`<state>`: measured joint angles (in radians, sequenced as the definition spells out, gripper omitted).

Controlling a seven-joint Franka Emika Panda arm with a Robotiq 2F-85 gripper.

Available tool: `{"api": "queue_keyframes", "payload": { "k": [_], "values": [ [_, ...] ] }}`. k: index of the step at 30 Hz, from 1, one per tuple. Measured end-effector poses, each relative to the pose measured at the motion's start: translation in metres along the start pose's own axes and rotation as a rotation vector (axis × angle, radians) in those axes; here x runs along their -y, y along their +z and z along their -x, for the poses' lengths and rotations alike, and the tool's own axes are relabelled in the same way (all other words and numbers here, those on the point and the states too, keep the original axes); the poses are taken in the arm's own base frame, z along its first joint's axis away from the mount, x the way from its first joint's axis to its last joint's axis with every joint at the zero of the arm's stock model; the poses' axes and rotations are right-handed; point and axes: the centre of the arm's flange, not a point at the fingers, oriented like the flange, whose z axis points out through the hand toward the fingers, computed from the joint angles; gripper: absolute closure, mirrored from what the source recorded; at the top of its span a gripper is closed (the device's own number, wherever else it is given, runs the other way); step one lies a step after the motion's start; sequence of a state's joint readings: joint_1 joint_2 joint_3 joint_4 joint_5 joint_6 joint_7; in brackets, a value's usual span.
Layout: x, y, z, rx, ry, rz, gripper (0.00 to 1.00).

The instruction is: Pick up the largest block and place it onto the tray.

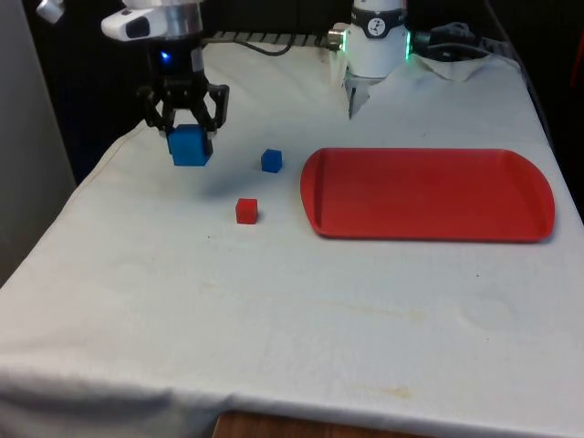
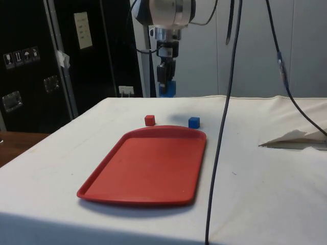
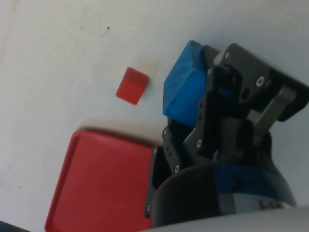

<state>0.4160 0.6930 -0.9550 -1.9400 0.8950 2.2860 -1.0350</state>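
In the front view the tool [image 1: 189,128] holds the large blue block [image 1: 190,146] between its fingers, above the bench [image 1: 274,301], at the front view's left. The block is a plain bright blue cube with flat faces. The red tray [image 1: 427,193] lies at the front view's right and nothing is in it. Between them sit one small blue block [image 1: 271,161] and one small red block [image 1: 246,211].

In the side view the large blue block [image 2: 169,88] hangs in the tool [image 2: 164,81], well apart from the tray [image 2: 148,168]. The two small blocks stand just beyond the tray's far edge.

In the wrist view the blue block [image 3: 182,87] is gripped, with the small red block [image 3: 132,85] beside the tray [image 3: 96,183].
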Motion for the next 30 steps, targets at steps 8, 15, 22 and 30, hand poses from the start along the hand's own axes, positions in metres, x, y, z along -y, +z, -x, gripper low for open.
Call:
{"api": "queue_keyframes", "payload": {
  "k": [8, 15, 22, 30],
  "values": [
    [0.023, -0.007, -0.006, -0.007, -0.004, -0.006, 1.0],
    [0.045, -0.002, -0.01, -0.011, -0.011, -0.003, 1.0],
    [0.06, 0.001, -0.014, -0.011, -0.013, -0.004, 1.0],
    [0.08, 0.003, -0.02, -0.018, -0.021, 0.002, 1.0]
  ]
}}
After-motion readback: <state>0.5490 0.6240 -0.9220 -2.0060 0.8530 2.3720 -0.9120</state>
